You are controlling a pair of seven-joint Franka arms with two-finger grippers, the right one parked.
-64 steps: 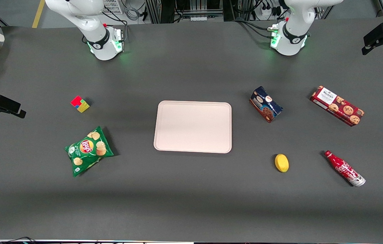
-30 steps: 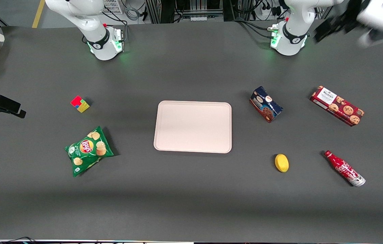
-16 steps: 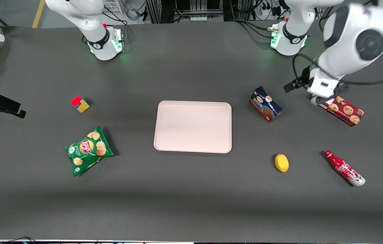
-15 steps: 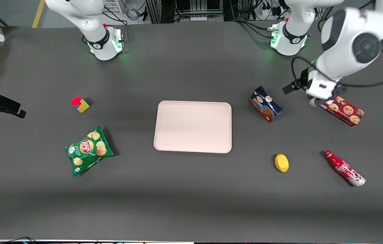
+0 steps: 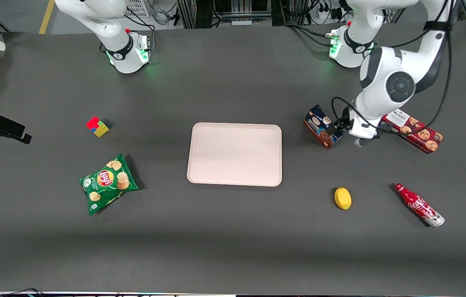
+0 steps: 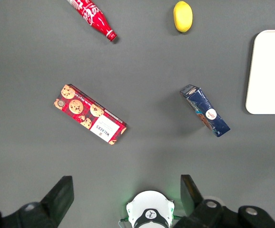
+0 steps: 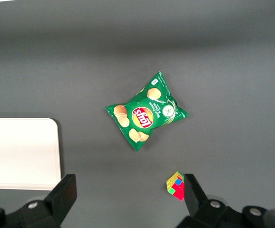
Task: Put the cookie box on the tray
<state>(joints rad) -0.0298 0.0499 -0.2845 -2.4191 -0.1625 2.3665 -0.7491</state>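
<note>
The cookie box (image 5: 317,121), navy blue with a white-red oval logo, lies on the table beside the tray, toward the working arm's end. The left wrist view shows the cookie box (image 6: 205,110) whole, with nothing touching it. The pale pink tray (image 5: 235,154) sits mid-table with nothing on it; one end of the tray (image 6: 270,71) shows in the wrist view. The left gripper (image 5: 358,136) hangs high above the table between the cookie box and the red box. The gripper (image 6: 126,187) is open, its black fingers (image 6: 61,194) wide apart with nothing between them.
A long red cookie box (image 5: 416,132) lies beside the gripper toward the working arm's end. A lemon (image 5: 342,198) and a red cola bottle (image 5: 419,205) lie nearer the front camera. A green chips bag (image 5: 107,182) and a coloured cube (image 5: 97,126) lie toward the parked arm's end.
The left arm has swung in from the table's end and come over the gap between the two cookie boxes. No object on the table has moved.
</note>
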